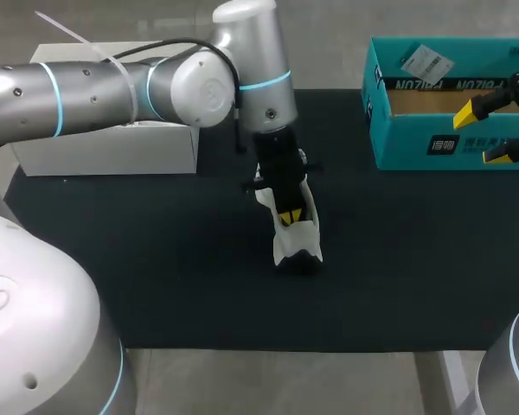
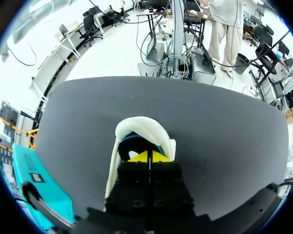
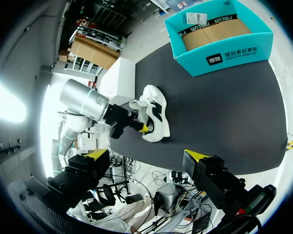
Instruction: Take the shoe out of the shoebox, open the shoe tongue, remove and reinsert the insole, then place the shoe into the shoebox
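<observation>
Shoebox (image 1: 415, 143) open; shoe (image 1: 296, 240) outside on mat (image 1: 156, 277), left gripper (image 1: 287, 216) inside shoe.

Shoebox (image 1: 415, 151), teal, printed matter:
- Dark label (image 1: 444, 144) on the outer side wall: white characters, 得物.
- Black band (image 1: 441, 85) along the inner far wall: pale lettering, upside down.
- White paper tag (image 1: 426, 61) at the rim: fine print, illegible.
</observation>
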